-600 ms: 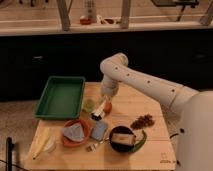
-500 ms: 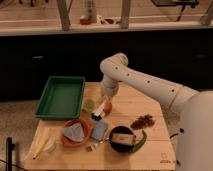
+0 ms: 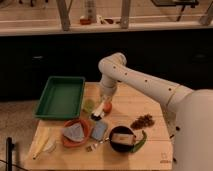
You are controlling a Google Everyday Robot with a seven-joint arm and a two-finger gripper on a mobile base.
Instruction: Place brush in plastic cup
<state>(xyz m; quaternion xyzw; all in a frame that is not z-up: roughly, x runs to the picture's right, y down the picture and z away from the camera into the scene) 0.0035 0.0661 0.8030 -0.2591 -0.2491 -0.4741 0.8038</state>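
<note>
My gripper [image 3: 103, 104] hangs over the middle of the wooden table [image 3: 150, 155], on the arm that reaches in from the right. The brush [image 3: 99, 111], with a whitish handle and a small dark head, slants down and to the left right under the gripper. Its dark head is low, near the table. The pale yellow-green plastic cup [image 3: 89, 106] stands upright just left of the brush head, next to the green tray. A small orange-red object [image 3: 108, 106] sits just right of the gripper.
A green tray [image 3: 60, 97] is at the back left. An orange plate [image 3: 85, 131] with a grey item, a blue-grey pad [image 3: 99, 130], a black bowl [image 3: 122, 140], a green pepper [image 3: 140, 142], a brown cluster [image 3: 142, 121] and a metal fork [image 3: 93, 146] lie in front. Dark cabinets stand behind.
</note>
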